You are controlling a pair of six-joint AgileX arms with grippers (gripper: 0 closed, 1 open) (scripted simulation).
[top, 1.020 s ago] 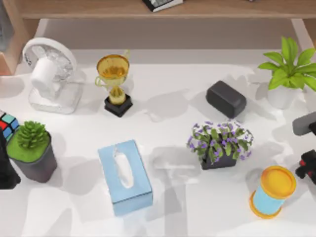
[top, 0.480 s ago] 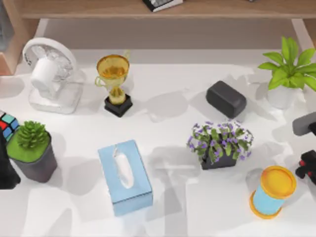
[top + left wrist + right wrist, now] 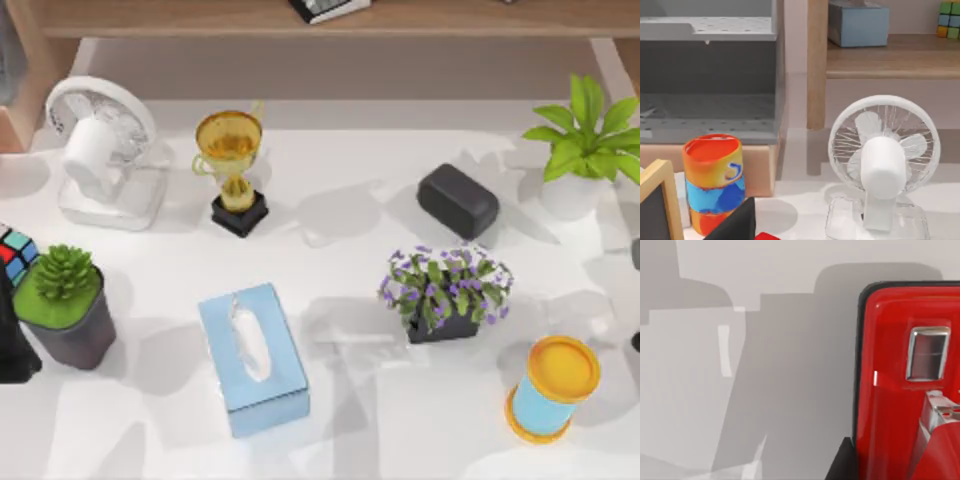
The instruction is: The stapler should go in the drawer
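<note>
One stapler [image 3: 900,390] lies under your right wrist camera, undelivered; you cannot tell either pincer's state; drawer [image 3: 707,75] waits to the left of the fan [image 3: 884,160].

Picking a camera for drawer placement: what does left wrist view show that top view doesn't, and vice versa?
Left wrist view adds: the grey drawer, an orange-and-blue can in front of it, and a blue box up on a wooden shelf.

Top view adds: the trophy, tissue box, dark grey block, purple flowers, yellow-topped spool, leafy plant and succulent.

Shared: the white fan, at the table's left rear in top view.
</note>
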